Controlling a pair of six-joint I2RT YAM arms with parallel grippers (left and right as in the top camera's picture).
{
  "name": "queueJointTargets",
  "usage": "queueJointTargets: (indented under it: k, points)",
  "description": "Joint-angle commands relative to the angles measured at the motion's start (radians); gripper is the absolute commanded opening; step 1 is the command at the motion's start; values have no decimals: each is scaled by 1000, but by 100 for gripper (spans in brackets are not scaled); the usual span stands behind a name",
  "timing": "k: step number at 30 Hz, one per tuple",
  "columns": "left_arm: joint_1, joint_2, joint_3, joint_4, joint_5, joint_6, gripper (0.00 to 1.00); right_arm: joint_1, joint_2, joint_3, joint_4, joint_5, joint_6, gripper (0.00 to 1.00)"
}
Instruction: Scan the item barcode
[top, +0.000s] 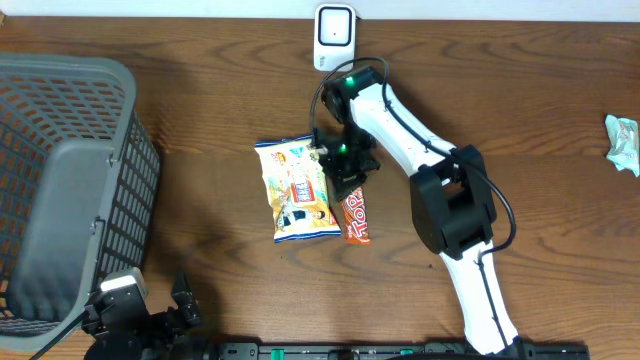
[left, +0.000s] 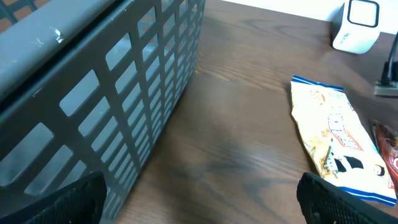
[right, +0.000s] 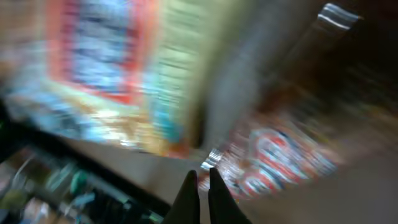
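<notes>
The right gripper (top: 345, 178) has its fingers pressed fully together, tips down at the top end of the red foil-wrapped snack bar (top: 357, 222); the wrist view is too blurred to tell whether they pinch the wrapper. The bar lies flat on the brown wooden table (top: 220, 90), just beside a yellow snack bag (top: 297, 190), near the white box-shaped scanner (top: 333, 35). Well apart, the left gripper (left: 202, 208) gapes wide and empty beside a grey plastic basket (top: 60, 150)

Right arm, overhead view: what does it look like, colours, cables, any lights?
The right arm has white links and bulky black joint housings, a thin black cable looping along it, and two green lights near the wrist. The right gripper is black.
</notes>
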Motion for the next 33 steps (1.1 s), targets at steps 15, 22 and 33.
queueJointTargets:
  k: [15, 22, 33]
  points:
    - [3, -2, 5, 2, -3, -10, 98, 66, -601, 22, -20, 648, 556, 1]
    - [3, -2, 5, 2, -3, -10, 98, 99, -610, 5, -99, 914, 833, 7]
    - [3, -2, 5, 2, -3, -10, 98, 103, -610, -396, 216, 981, 1006, 49]
